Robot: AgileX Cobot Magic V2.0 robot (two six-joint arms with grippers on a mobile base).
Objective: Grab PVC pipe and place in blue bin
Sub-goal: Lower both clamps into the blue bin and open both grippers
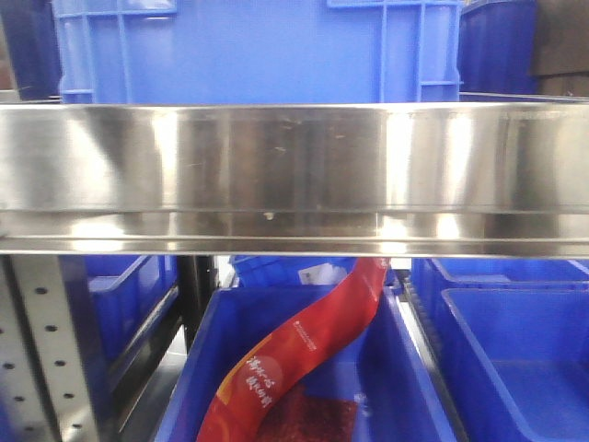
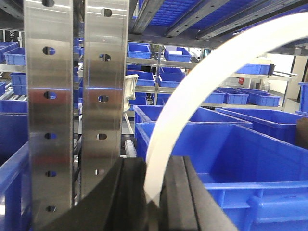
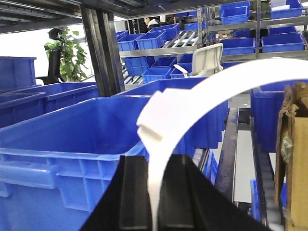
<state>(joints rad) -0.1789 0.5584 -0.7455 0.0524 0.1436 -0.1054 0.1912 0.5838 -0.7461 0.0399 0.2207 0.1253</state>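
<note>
The PVC pipe is a white curved length. In the left wrist view it (image 2: 192,91) arcs up and to the right from my left gripper (image 2: 156,166), whose black jaws are shut on its lower end. In the right wrist view the pipe (image 3: 207,86) arcs up to the right from my right gripper (image 3: 158,161), which is shut on it just below a white clip-like joint (image 3: 151,122). A large blue bin (image 3: 62,139) stands just beyond and left of the right gripper. The same blue bin (image 2: 250,149) lies beyond and right of the left gripper. Neither gripper nor the pipe shows in the front view.
A wide steel shelf beam (image 1: 294,175) fills the front view, with a blue crate (image 1: 248,51) on it and blue bins (image 1: 405,368) below holding a red packet (image 1: 304,350). Perforated steel uprights (image 2: 72,106) stand close left of the left gripper. A cardboard box (image 3: 293,154) is at right.
</note>
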